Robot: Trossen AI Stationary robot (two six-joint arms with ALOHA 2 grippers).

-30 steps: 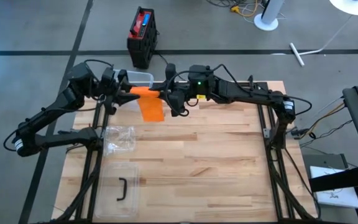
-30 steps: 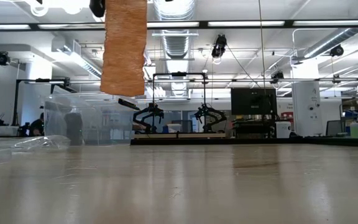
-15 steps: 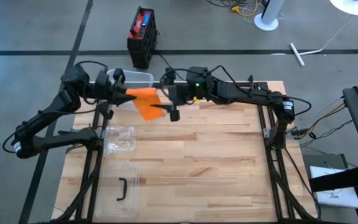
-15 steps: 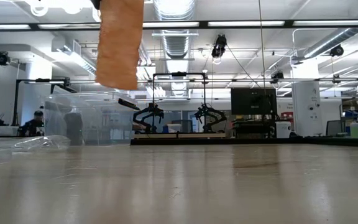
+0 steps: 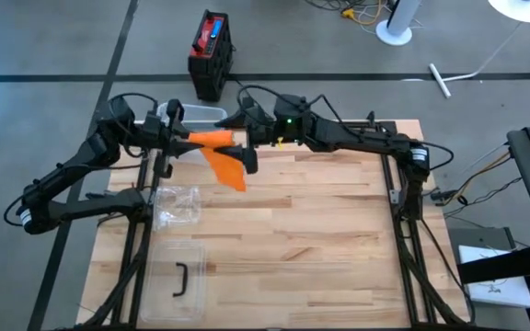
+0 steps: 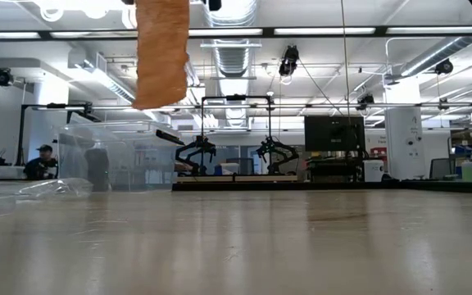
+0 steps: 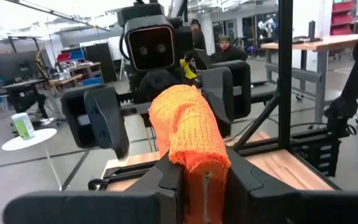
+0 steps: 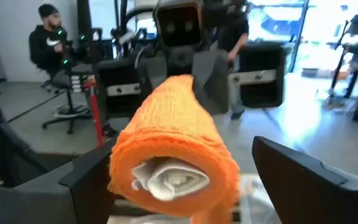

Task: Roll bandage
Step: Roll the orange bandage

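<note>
An orange bandage, partly wound into a roll (image 5: pixel 212 138), hangs level high over the table's far left part. Its loose tail (image 5: pixel 230 171) droops below the roll and also shows in the low view (image 6: pixel 162 53), well clear of the tabletop. My left gripper (image 7: pixel 201 177) comes from the left and is shut on the roll's left end. My right gripper (image 8: pixel 197 180) faces it from the right and is open. Its fingers (image 7: pixel 102 121) stand on either side of the roll's right end (image 8: pixel 173 171) without touching it. My left gripper pinches the roll's near end (image 7: pixel 199 163) between its two fingers. It comes in level from the table's left, and the fingers lie along the roll's axis. The roll sticks out level beyond the fingertips, lifted clear, with the tail hanging slack below it.
A clear plastic tub (image 5: pixel 201 115) stands at the far edge behind the grippers. A crumpled clear bag (image 5: pixel 178 204) and a clear lid with a black handle (image 5: pixel 180 276) lie at the left. People sit in the room beyond the table (image 8: pixel 51 37).
My right gripper has rolled about its own axis and opened, letting go of the roll's right end. My left gripper has shut on the left end and turned a little. The hanging tail has twisted narrower, and its lower edge has risen.
</note>
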